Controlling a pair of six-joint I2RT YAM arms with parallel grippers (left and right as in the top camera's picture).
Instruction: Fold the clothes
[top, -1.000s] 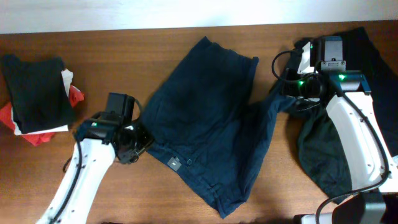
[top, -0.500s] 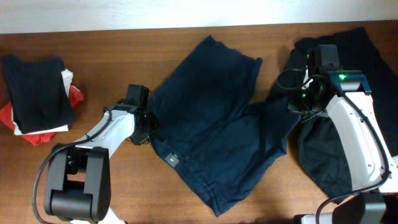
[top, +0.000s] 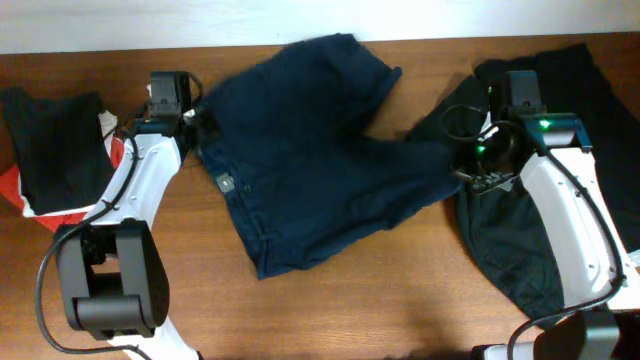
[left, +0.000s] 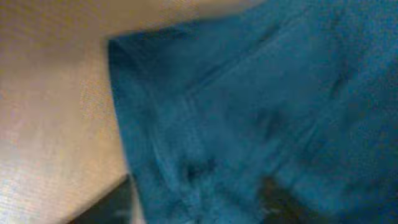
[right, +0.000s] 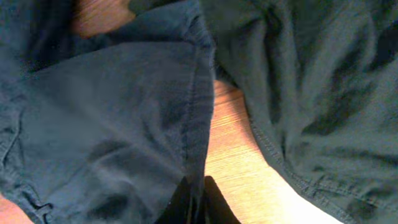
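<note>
Dark navy shorts (top: 310, 150) lie spread across the middle of the wooden table, held at one end. My left gripper (top: 195, 120) is opening at the waistband end at the upper left; the left wrist view is blurred and filled with the blue cloth (left: 261, 112). My right gripper (top: 462, 168) is shut on the hem of the right leg; in the right wrist view its fingers (right: 198, 202) pinch the seam edge (right: 196, 124) above the wood.
A dark green-black garment (top: 530, 240) lies heaped under my right arm at the right, also in the right wrist view (right: 311, 93). A folded stack of black, white and red clothes (top: 55, 150) sits at the far left. A pale wall strip runs along the back edge.
The left gripper has pulled the shorts' waistband up and left toward the back of the table. The shorts have swung and shifted left. The right gripper has stayed almost in place.
</note>
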